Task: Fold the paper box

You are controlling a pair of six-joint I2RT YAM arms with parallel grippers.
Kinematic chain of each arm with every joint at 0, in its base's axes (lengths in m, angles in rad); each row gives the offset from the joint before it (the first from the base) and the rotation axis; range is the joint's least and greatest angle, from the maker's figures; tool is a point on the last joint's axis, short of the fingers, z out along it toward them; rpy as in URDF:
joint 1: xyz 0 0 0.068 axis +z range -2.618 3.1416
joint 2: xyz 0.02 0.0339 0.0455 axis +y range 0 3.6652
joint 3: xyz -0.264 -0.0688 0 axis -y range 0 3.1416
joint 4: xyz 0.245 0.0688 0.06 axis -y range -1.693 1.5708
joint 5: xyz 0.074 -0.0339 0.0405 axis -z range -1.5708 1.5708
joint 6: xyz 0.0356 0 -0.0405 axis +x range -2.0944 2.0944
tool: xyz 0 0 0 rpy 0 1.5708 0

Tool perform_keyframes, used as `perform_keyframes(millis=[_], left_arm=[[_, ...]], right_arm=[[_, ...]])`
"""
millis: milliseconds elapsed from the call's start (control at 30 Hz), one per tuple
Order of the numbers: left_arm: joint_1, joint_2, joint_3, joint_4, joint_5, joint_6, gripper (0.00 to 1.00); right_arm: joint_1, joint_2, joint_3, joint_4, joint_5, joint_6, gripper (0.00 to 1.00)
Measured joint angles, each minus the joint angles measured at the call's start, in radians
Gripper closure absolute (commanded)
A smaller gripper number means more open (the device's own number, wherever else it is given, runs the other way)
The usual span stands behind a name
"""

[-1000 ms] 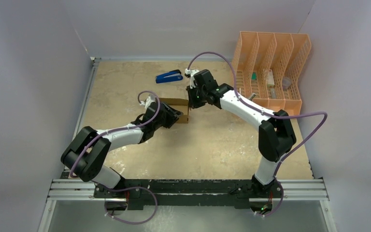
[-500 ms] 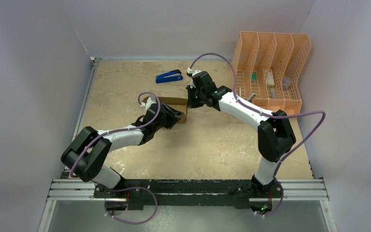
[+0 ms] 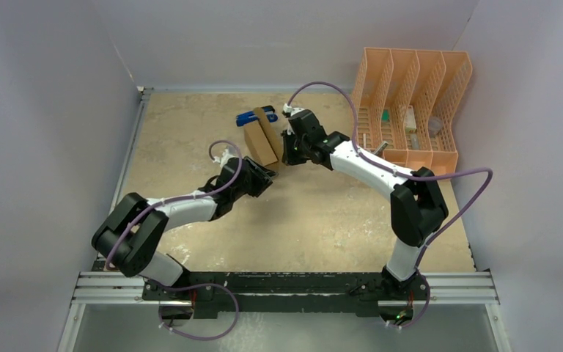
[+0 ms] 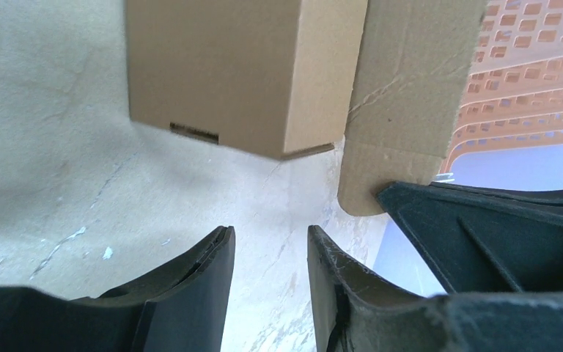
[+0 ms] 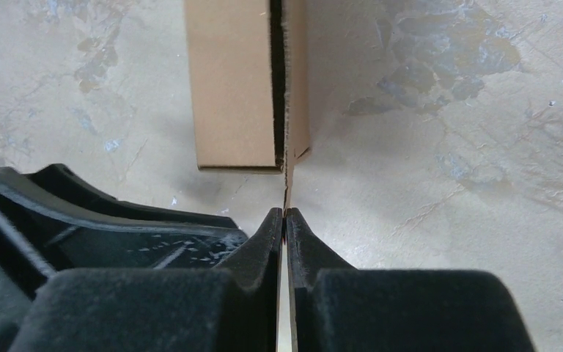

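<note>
**Worktop**: mottled beige, and it carries everything shown.

**Mesh organizer**: peach-orange, at the far right corner, well apart from the work.

**Paper box**: plain brown, already formed into a rectangular body. It hangs tilted in the far middle, apparently clear of the worktop, with a tool on either side.

**Right tool**: pressed together on the thin edge of one loose flap, which is the only hold on the box.

**Left tool**: fingers spread just below the body, gripping nothing.

**Risk:** with a single-flap pinch the body may swing, the cardboard may crease or tear at the hinge, or the flap may slip free and the box drop.

**Blue stapler**: lies just behind the box and limits room on the far side. The right tool itself occupies the flap, so the left tool must work around it.
</note>
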Motion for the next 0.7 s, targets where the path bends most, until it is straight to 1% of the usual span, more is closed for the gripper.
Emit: perform_keyframes(millis=[67,133,200,233,333,400,500,700], left_arm=[[0.014,-0.039,0.003,-0.057,0.000,0.026,0.54],[0.056,-0.095,0.008,-0.107,0.005,0.050,0.51],[0.138,-0.159,0.020,-0.151,0.019,0.078,0.47],[0.199,-0.190,0.033,-0.175,0.027,0.097,0.45],[0.326,-0.216,0.085,-0.218,0.053,0.153,0.43],[0.365,-0.187,0.132,-0.233,0.088,0.188,0.43],[0.372,-0.093,0.195,-0.219,0.161,0.224,0.43],[0.367,0.034,0.200,-0.190,0.245,0.220,0.43]], right_arm=[[0.000,0.000,0.000,-0.001,0.005,-0.006,0.95],[0.000,0.000,0.000,-0.002,0.008,-0.012,0.96],[0.000,0.000,0.000,-0.002,0.009,-0.022,0.96],[0.000,0.000,0.000,-0.002,0.009,-0.027,0.96],[0.000,0.000,0.000,-0.003,0.011,-0.042,0.97],[0.000,0.000,0.001,-0.003,0.012,-0.053,0.97],[0.000,0.000,0.005,-0.010,0.011,-0.071,0.97],[0.002,0.000,0.020,-0.022,0.004,-0.115,0.97]])
